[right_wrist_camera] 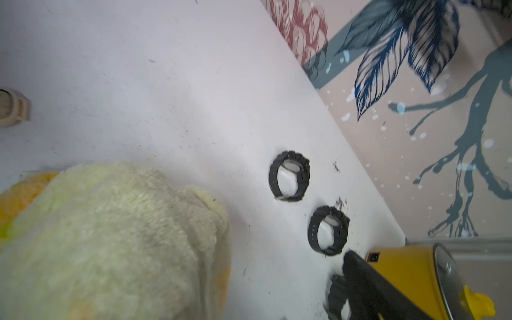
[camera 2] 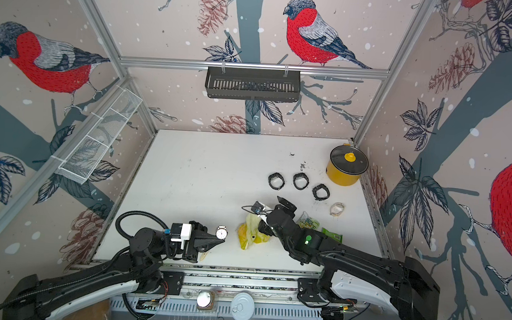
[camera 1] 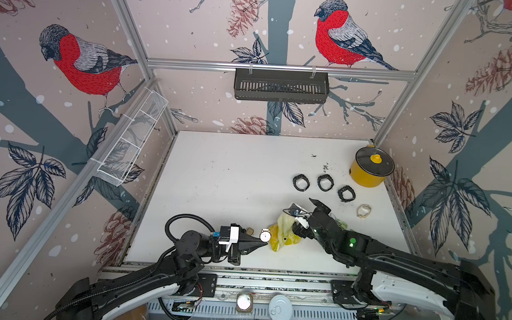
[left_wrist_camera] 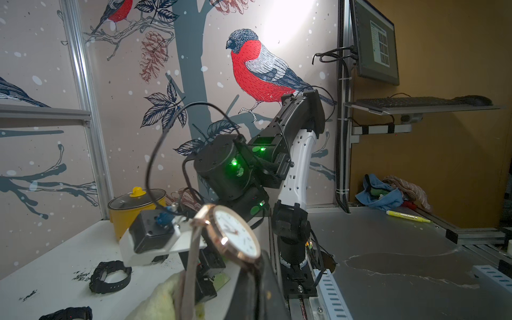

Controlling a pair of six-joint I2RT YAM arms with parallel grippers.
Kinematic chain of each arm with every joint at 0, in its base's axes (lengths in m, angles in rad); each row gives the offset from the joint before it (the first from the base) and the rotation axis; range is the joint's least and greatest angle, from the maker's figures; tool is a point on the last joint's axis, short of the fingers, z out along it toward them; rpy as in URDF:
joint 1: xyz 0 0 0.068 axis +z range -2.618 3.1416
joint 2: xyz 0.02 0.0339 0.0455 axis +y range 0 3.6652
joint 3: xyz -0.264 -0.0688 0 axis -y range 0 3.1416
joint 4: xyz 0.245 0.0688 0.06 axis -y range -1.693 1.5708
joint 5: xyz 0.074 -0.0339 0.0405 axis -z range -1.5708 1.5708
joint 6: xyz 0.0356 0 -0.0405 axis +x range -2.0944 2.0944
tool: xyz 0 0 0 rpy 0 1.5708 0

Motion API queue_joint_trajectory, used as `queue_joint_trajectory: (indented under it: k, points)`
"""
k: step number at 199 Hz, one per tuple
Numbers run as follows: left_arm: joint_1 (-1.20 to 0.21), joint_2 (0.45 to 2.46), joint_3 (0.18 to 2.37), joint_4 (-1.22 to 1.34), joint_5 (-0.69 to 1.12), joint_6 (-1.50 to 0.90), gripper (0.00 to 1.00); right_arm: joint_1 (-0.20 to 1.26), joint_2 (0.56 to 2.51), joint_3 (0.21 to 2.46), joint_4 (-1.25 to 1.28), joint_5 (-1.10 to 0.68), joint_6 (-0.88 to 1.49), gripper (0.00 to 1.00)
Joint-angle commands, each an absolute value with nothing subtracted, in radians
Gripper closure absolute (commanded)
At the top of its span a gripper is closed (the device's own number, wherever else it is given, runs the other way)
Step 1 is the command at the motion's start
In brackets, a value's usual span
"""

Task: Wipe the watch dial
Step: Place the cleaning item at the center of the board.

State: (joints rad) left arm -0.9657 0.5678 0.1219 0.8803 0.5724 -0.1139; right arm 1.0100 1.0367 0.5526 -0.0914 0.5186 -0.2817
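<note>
A watch [camera 1: 265, 235] with a white dial [left_wrist_camera: 238, 235] and a rose-gold rim hangs well above the white table [camera 1: 217, 179] near its front edge. My left gripper [camera 1: 262, 242] is shut on its strap [left_wrist_camera: 191, 263], and the dial faces up in both top views. Lower down, to its right, a pale yellow cloth [camera 1: 283, 232] lies bunched on the table. Over the cloth's far side my right gripper [camera 1: 306, 216] stands open and holds nothing. In the right wrist view one dark finger [right_wrist_camera: 368, 282] shows; the cloth [right_wrist_camera: 110, 235] hides the other.
Three black watches [camera 1: 301, 182] [camera 1: 325, 182] [camera 1: 346, 193] lie in a row behind the right gripper, with a beige band [camera 1: 364, 211] further right. A yellow lidded pot [camera 1: 370, 167] stands at the back right corner. Green packets [camera 2: 309, 222] lie under the right arm.
</note>
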Motion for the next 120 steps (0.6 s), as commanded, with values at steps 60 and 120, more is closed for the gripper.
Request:
queue_joint_trajectory:
  k: [60,120]
  points:
    - [-0.966,0.552,0.116,0.88,0.54,-0.095,1.0,0.815,1.342,0.631,-0.225,0.346,-0.142,0.01]
    - [-0.966,0.54,0.115,0.867,0.525,-0.084,1.0,0.872,1.315,0.674,-0.298,0.266,-0.182,0.01]
